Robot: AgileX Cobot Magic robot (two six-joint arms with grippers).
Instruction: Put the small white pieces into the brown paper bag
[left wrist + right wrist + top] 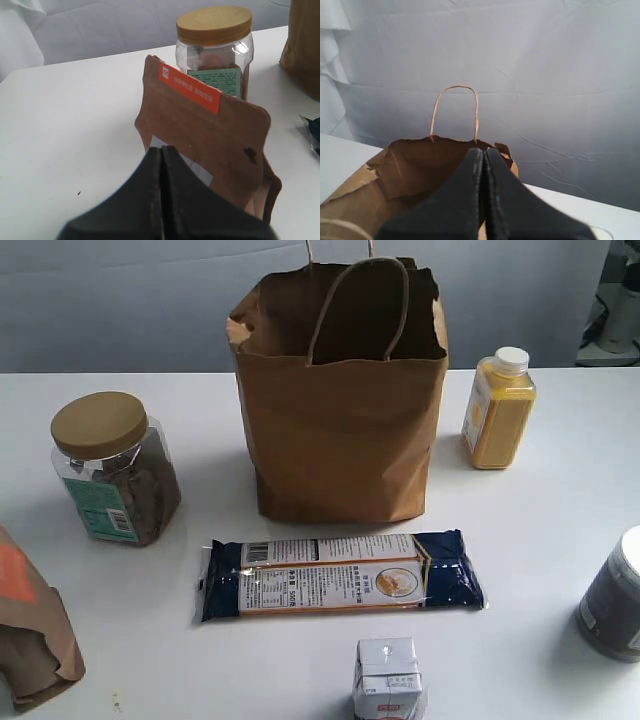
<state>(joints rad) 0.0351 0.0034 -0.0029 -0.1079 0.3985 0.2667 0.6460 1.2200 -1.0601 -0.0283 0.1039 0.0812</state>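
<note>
The tall brown paper bag (340, 430) stands upright and open at the middle back of the white table (540, 530), its loop handles up. No loose small white pieces show in any view. My right gripper (484, 151) is shut with nothing in it, and hangs close over the bag's open mouth (395, 180), facing the far handle (455, 110). My left gripper (161, 150) is shut and empty, just in front of the smaller brown bag with an orange label (215, 130). Neither gripper appears in the exterior view.
A gold-lidded clear jar (115, 470) stands left, the orange-labelled bag (30, 630) at front left. A yellow bottle (498, 410) stands right of the big bag. A blue noodle packet (340, 575) lies before it. A small white carton (388, 680) and a dark jar (615, 595) sit near the edges.
</note>
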